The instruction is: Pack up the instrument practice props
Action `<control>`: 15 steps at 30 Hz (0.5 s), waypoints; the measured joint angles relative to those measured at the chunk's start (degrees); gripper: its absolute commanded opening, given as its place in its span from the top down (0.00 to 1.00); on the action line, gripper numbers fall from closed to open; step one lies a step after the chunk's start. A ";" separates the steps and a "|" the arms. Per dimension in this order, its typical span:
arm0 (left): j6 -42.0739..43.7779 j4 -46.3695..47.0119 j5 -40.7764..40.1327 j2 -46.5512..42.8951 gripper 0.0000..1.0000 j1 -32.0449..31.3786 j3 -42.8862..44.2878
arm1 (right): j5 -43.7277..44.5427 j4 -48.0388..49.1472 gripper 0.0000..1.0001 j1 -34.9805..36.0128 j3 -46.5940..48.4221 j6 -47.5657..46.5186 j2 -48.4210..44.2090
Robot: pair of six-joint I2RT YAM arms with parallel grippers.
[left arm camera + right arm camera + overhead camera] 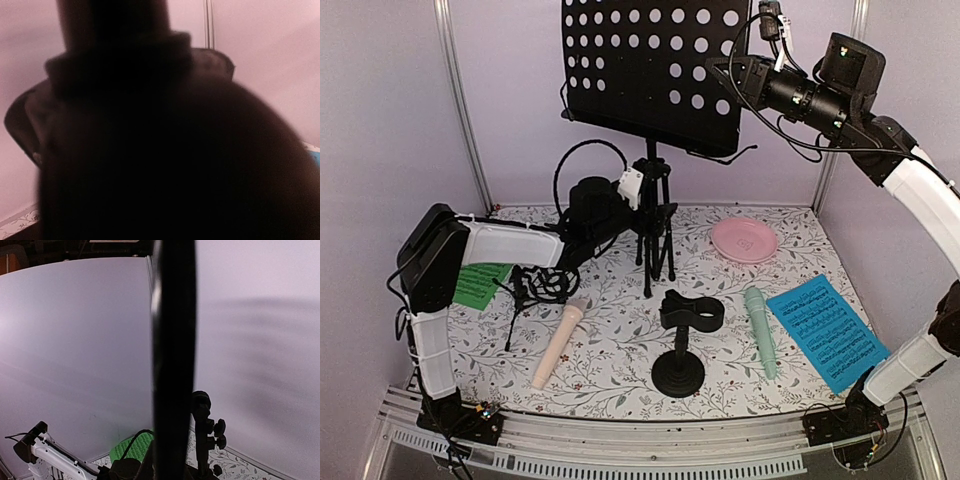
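Nothing packed yet, by my read. Right gripper (pixel 752 82) pinched shut on the right edge of the music stand (pixel 640 70), which stands upright, far centre. Left gripper (pixel 635 200) spread wide at its tripod; can't tell if touching. Beige microphone (pixel 557 345), mint microphone (pixel 760 330), mic holder (pixel 680 345), blue page (pixel 825 330) and green page (pixel 480 283) all lie loose nearer me.

Right gripper (pixel 748 82) is up high, pinched shut on the right edge of the black perforated music stand (pixel 650 70). Left gripper (pixel 645 212), jaws spread wide, sits right at the stand's tripod legs. Well below the right gripper lie the pink plate (pixel 744 240), mint microphone (pixel 761 332) and blue page (pixel 827 330). On the near side of the left gripper, the beige microphone (pixel 558 345) lies flat and an upright mic holder (pixel 680 345) stands between the two microphones.
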 measured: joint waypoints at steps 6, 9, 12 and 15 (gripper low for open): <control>-1.44 0.09 2.43 1.44 0.01 0.24 1.92 | 0.50 0.04 1.00 -0.26 0.00 0.24 0.04; -2.62 -0.15 3.52 2.99 0.01 0.28 4.09 | 1.31 0.11 1.00 -0.35 0.00 0.31 0.07; -3.63 -0.11 3.67 4.61 0.01 0.24 6.19 | 1.88 0.11 1.00 -0.66 0.00 0.37 0.07; -4.35 -0.07 2.73 4.68 0.05 0.11 6.25 | 1.92 0.09 1.00 -0.70 0.00 0.39 0.09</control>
